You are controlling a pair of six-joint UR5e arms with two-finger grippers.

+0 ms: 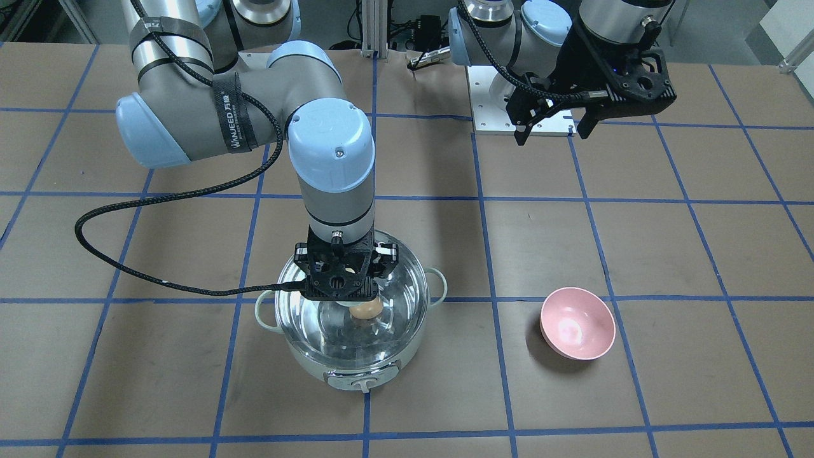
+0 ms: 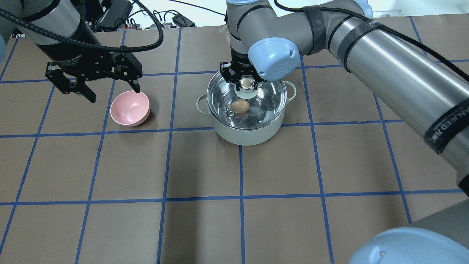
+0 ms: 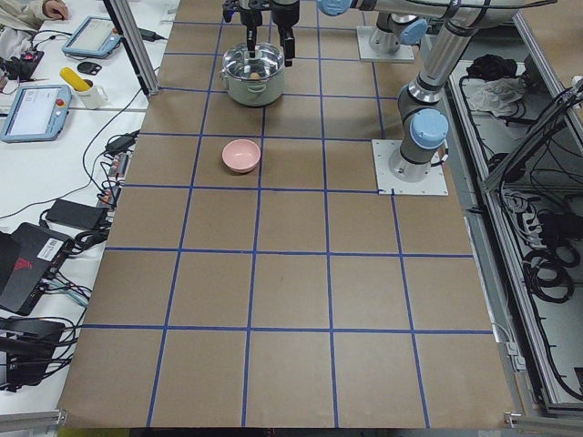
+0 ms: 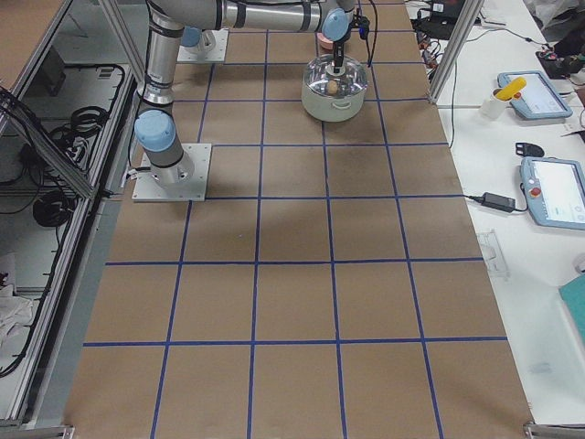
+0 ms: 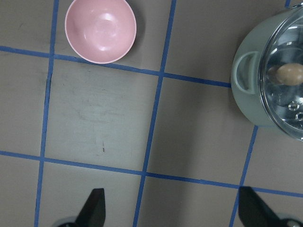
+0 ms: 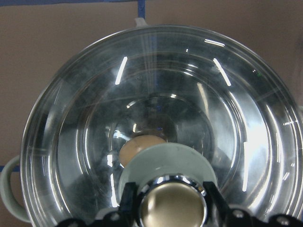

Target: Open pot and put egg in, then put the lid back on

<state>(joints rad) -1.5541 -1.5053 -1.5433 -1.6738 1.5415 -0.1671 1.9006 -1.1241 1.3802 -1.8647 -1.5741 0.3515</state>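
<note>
The pot (image 1: pixel 356 369) stands on the table with the glass lid (image 1: pixel 397 280) over its mouth; I cannot tell if the lid rests fully on the rim. The tan egg (image 1: pixel 365 310) lies inside on the steel bottom and shows through the glass, also in the overhead view (image 2: pixel 240 106) and the right wrist view (image 6: pixel 137 147). My right gripper (image 2: pixel 247 83) is shut on the lid's knob (image 6: pixel 171 205), with a finger on each side. My left gripper (image 2: pixel 114 94) is open and empty, above the table near the pink bowl, away from the pot (image 5: pixel 251 94).
A small pink bowl (image 1: pixel 577 322) sits empty on the table to the robot's left of the pot, also in the left wrist view (image 5: pixel 100 29). The right arm's cable (image 1: pixel 127 267) hangs beside the pot. Blue tape lines grid the brown table.
</note>
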